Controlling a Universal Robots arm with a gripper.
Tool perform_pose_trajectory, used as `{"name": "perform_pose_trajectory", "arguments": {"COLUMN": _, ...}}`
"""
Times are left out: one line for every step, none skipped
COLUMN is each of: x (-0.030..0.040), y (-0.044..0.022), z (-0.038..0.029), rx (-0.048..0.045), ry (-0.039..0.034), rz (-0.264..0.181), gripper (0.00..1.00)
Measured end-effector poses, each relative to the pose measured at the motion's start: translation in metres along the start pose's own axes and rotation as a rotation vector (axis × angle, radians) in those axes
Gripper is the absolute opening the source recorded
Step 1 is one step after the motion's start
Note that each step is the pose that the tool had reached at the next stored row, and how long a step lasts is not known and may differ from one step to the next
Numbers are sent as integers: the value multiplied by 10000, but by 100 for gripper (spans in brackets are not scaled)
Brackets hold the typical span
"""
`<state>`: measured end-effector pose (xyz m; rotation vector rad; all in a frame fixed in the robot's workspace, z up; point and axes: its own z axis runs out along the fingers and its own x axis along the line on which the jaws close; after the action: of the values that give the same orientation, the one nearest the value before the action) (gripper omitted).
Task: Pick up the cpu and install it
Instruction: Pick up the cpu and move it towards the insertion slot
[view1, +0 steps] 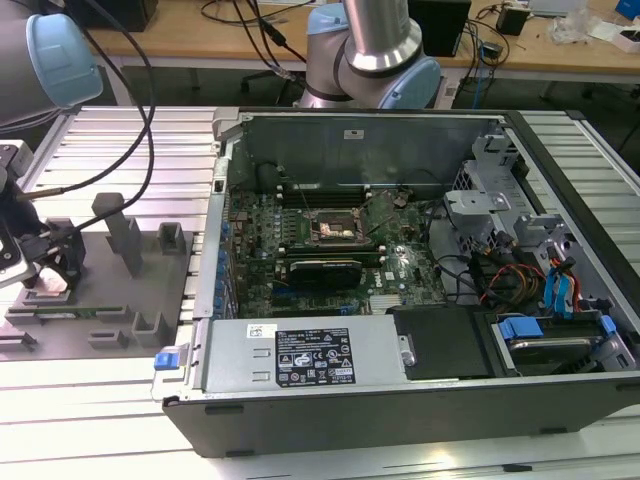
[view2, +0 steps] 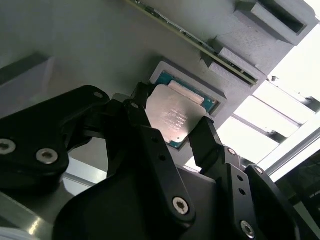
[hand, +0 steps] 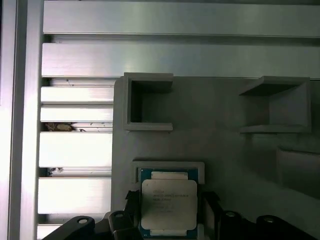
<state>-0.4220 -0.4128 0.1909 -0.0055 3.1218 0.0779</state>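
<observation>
Ribbed aluminium tabletop (view1: 100, 420) carries two things: an open computer case (view1: 400, 400) across the middle and the exterior view's right, and a flat grey fixture plate (view1: 100, 290) toward the tabletop's edge at the exterior view's left. Grey upright blocks (view1: 125, 235) stand on the plate. Inside the case, the dark square socket (view1: 330, 228) sits on the motherboard, well apart from the plate.

Gripper (view1: 48, 268) hangs low over the plate, near the plate's edge at the exterior view's left, with black cables trailing up from the arm.

The cpu (hand: 169, 202) lies flat, silver top up, at a shallow framed recess (hand: 170, 166) in the plate, with the green rim of its board showing around the metal top. In the first wrist view two open-sided grey boxes (hand: 148, 102) stand on the plate beyond the recess.

Gripper (view2: 172, 111) is centred on the cpu (view2: 175, 117) in both wrist views. Its black fingers (view2: 210, 142) flank the chip and sit just clear of two opposite edges, not gripping it. Whether the chip has left the floor of the recess cannot be told.
</observation>
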Motion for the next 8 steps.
{"name": "perform_pose_trajectory", "arguments": {"x": 0, "y": 5, "z": 2, "rx": -1, "ry": -1, "rz": -3, "gripper": 60}}
{"name": "perform_pose_trajectory", "arguments": {"x": 0, "y": 6, "z": 2, "rx": 0, "ry": 0, "rz": -5, "gripper": 60}}
{"name": "perform_pose_trajectory", "arguments": {"x": 0, "y": 6, "z": 2, "rx": 0, "ry": 0, "rz": -6, "gripper": 60}}
{"name": "perform_pose_trajectory", "arguments": {"x": 0, "y": 6, "z": 2, "rx": 1, "ry": 2, "rz": -18, "gripper": 60}}
{"name": "perform_pose_trajectory", "arguments": {"x": 0, "y": 7, "z": 3, "rx": 1, "ry": 5, "rz": -46, "gripper": 60}}
{"name": "perform_pose_trajectory", "arguments": {"x": 0, "y": 7, "z": 5, "rx": 1, "ry": 9, "rz": -99, "gripper": 60}}
{"name": "perform_pose_trajectory", "arguments": {"x": 0, "y": 7, "z": 8, "rx": -1, "ry": 11, "rz": -160, "gripper": 60}}
{"name": "perform_pose_trajectory", "arguments": {"x": 1, "y": 7, "z": 10, "rx": -1, "ry": 16, "rz": -249, "gripper": 60}}
